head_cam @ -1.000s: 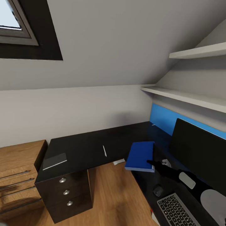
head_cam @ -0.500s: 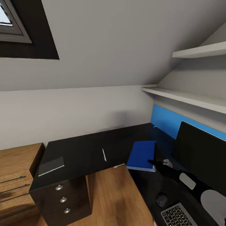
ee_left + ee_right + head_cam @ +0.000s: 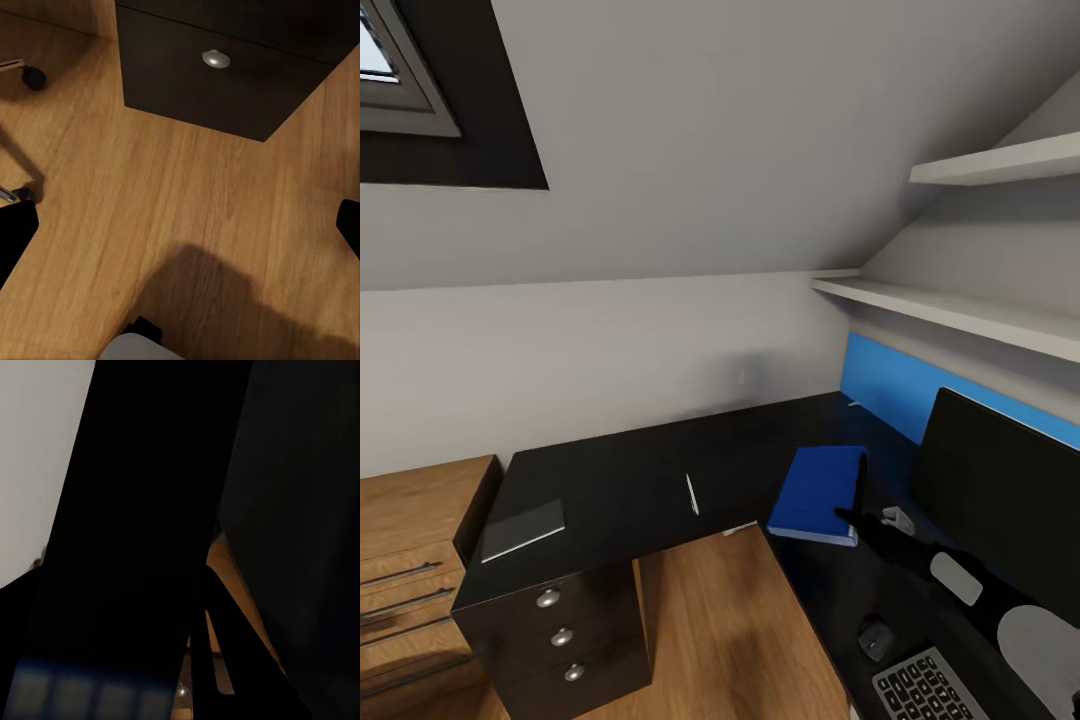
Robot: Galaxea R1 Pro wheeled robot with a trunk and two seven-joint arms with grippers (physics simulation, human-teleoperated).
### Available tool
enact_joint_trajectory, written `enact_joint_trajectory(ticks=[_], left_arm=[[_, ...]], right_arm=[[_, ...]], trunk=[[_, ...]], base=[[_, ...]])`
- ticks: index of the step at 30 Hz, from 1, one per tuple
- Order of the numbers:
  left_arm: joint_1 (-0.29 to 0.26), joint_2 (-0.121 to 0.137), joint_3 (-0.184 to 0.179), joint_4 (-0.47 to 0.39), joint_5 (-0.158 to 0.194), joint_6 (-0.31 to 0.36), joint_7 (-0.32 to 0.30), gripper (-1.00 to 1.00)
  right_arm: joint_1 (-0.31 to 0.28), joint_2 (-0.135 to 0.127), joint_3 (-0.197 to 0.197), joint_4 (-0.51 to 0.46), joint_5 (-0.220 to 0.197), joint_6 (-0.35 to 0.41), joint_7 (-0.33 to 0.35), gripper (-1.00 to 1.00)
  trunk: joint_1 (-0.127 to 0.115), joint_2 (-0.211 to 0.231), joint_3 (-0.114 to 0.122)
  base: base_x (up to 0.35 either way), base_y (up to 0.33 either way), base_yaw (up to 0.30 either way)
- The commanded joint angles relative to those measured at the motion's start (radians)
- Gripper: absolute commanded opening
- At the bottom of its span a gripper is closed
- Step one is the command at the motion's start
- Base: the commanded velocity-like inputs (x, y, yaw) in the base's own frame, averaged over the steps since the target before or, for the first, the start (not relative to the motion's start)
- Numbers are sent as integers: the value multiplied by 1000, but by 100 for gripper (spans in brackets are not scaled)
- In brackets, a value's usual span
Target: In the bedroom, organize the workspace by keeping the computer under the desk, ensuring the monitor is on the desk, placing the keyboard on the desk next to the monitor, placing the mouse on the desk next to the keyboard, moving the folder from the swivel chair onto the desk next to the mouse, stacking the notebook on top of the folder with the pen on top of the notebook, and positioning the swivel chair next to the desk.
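Bare desk (image 3: 630,480) between notebook (image 3: 523,528) and pen (image 3: 692,494).

Attic bedroom fitted out as a home workspace. Sloped grey-white ceiling (image 3: 740,130) descending to a low knee wall, with a dark-framed skylight (image 3: 420,90) set into the slope. L-shaped black-topped desk (image 3: 630,480) tucked beneath the slope; dark drawers with round silver knobs (image 3: 560,635) under its near end. Light wood cabinet (image 3: 410,560) with long bar handles just beside the desk. Blue back panel (image 3: 890,385) along the desk's far wing, monitor (image 3: 1000,490) in front of it, two white wall shelves (image 3: 950,310) above. Light wood floor (image 3: 150,210) below the desk.
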Motion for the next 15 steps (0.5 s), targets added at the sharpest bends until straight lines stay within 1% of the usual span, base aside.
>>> enact_joint_trajectory(ticks=[1, 2, 5, 7, 10, 15], left_arm=[[0, 1, -6, 0, 11, -3, -4, 100], [0, 1, -6, 0, 11, -3, -4, 100], [0, 1, -6, 0, 10, -4, -4, 100], [0, 1, -6, 0, 9, -4, -4, 100], [0, 1, -6, 0, 10, -4, -4, 100], [0, 1, -6, 0, 9, -5, -4, 100]], right_arm=[[-1, 0, 4, 0, -10, 5, -3, -100], [-1, 4, 5, 0, -10, 4, -10, -100], [-1, 45, 1, 2, -8, -7, -33, -100], [-1, 61, 1, 8, -9, -31, -60, -100], [-1, 69, 1, 13, -9, -58, -80, -100], [-1, 71, -1, 15, -9, -70, -89, -100]], trunk=[[0, -2, -2], [0, -2, -2], [0, -2, -2], [0, -2, -2], [0, -2, -2], [0, -2, -2]], base=[[0, 0, 0], [0, 0, 0], [0, 0, 0], [0, 0, 0], [0, 0, 0], [0, 0, 0]])
